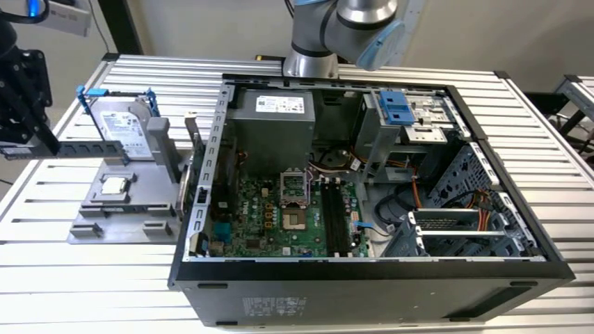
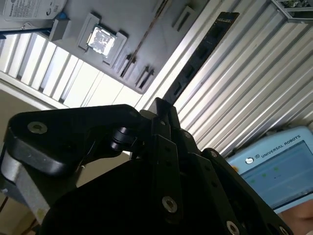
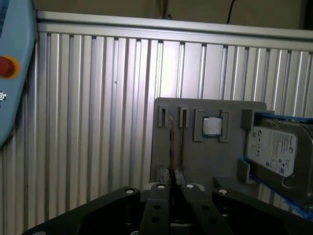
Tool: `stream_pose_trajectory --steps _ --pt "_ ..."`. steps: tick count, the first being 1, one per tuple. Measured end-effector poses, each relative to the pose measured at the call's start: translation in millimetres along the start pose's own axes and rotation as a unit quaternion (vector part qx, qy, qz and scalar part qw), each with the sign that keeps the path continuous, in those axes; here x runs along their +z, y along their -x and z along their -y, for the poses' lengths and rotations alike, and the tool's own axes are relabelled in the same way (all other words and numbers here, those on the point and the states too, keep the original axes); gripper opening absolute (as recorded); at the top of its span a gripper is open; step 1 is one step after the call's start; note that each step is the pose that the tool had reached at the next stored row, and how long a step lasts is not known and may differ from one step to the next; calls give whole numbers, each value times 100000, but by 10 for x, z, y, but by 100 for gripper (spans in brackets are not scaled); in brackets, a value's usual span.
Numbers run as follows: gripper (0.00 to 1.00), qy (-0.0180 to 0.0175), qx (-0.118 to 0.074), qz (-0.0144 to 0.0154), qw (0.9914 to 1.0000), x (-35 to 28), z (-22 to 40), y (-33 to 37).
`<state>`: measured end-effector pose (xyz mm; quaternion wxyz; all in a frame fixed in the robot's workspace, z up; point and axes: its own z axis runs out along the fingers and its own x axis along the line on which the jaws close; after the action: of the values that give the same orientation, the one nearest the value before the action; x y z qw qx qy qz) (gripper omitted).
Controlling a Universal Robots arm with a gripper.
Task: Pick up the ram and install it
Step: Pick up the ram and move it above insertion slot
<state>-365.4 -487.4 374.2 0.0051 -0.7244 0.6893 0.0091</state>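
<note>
At the exterior view's far left, the black gripper (image 1: 35, 139) is clamped on one end of the ram (image 1: 93, 148). The ram is held level in the air near the hard drive (image 1: 125, 129). Below sits a grey holder (image 1: 93, 226) carrying the processor (image 1: 115, 185). The open computer case (image 1: 371, 275) fills the centre and right.

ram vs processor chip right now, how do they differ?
The ram is a long, narrow dark stick; the processor chip is small, square and silver. The ram is clamped at one end in the gripper and sticks out beyond it; the processor chip lies flat in a pocket of the gray tray. Both are outside the open computer case.
</note>
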Motion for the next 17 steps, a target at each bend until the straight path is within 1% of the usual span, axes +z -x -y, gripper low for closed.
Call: stream_pose_trajectory --steps 5,8,11,17 --pt "0 -1 3 163 100000 -1 0 0" --pt "0 -1 0 169 100000 -1 31 -2" --pt "0 23 5 168 100000 -2 111 -5" --pt "0 180 9 175 100000 -3 296 -15"
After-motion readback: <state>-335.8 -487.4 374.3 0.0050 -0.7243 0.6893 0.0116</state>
